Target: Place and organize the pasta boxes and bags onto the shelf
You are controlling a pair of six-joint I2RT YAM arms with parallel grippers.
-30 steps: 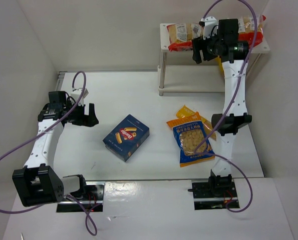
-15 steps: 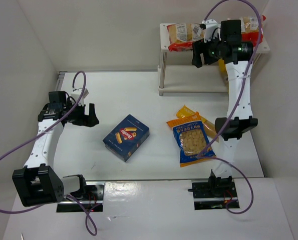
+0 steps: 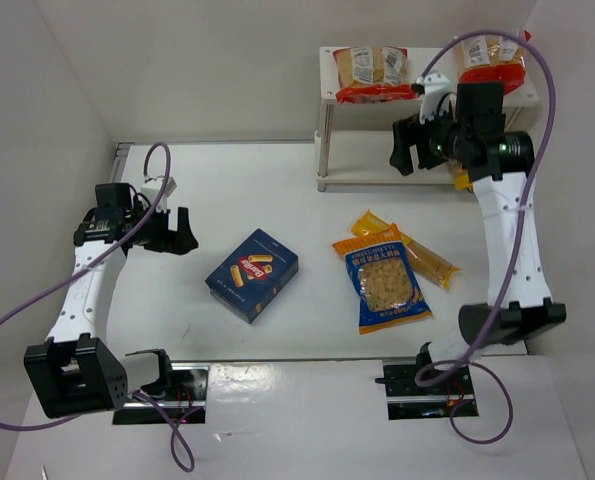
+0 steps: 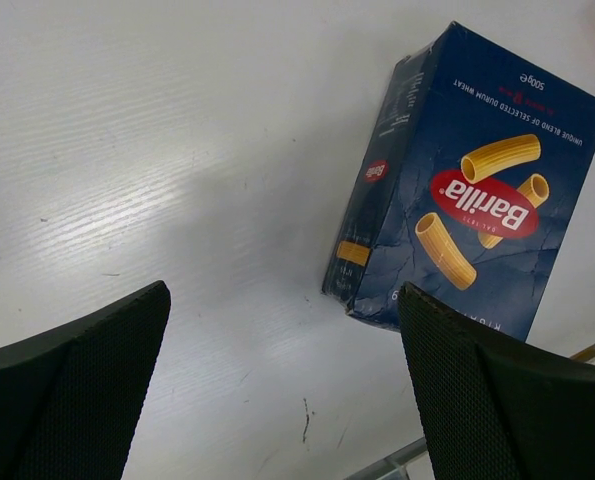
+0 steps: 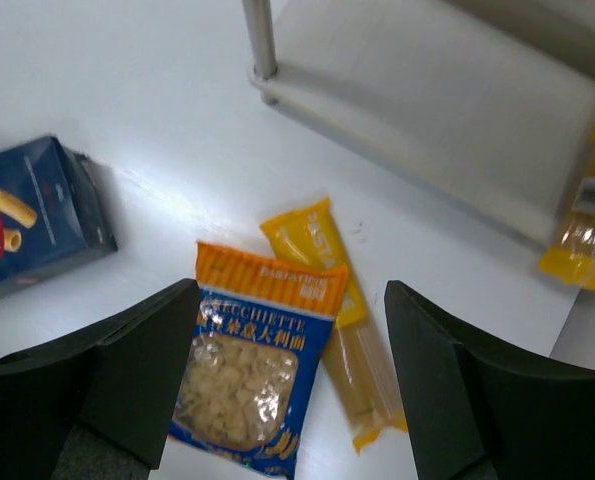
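The worktop (image 3: 277, 190) carries the shelf (image 3: 326, 75) at its far right, just beyond the right jaws, which hang spread and empty; the blue box (image 4: 467, 200) lies flat ahead of the left jaws, also spread and empty; below the right jaws the blue bag (image 5: 247, 370) overlaps the yellow bag (image 5: 352, 350); two red bags (image 3: 372, 72) lie on the shelf top.

You get bright, even overhead light with short soft shadows, a washed-out glare patch on the white counter (image 4: 127, 120) in both wrist views, and dark fingers (image 4: 67, 400) blurred along the bottom edges.
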